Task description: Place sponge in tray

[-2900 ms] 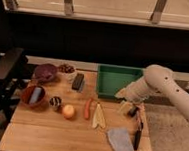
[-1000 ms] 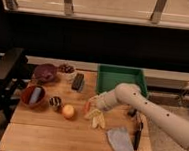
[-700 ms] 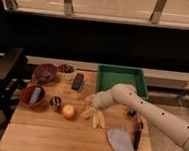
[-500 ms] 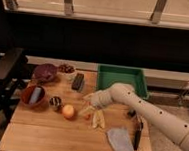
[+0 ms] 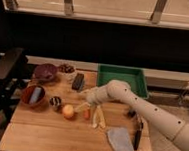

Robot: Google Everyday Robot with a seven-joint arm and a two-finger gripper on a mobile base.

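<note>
The sponge (image 5: 34, 94) lies inside the red bowl (image 5: 24, 90) at the left end of the wooden table (image 5: 42, 135), well apart from the green tray (image 5: 138, 79) at the far right edge. The gripper (image 5: 86, 96) hangs between them, just beside the dark block (image 5: 78, 82) and above the carrot (image 5: 87, 112). Its claw is spread and holds nothing.

A pale plastic-looking tool (image 5: 87, 96) hangs over the matt wooden table (image 5: 42, 135), near the smooth green plastic tray (image 5: 123, 78).
</note>
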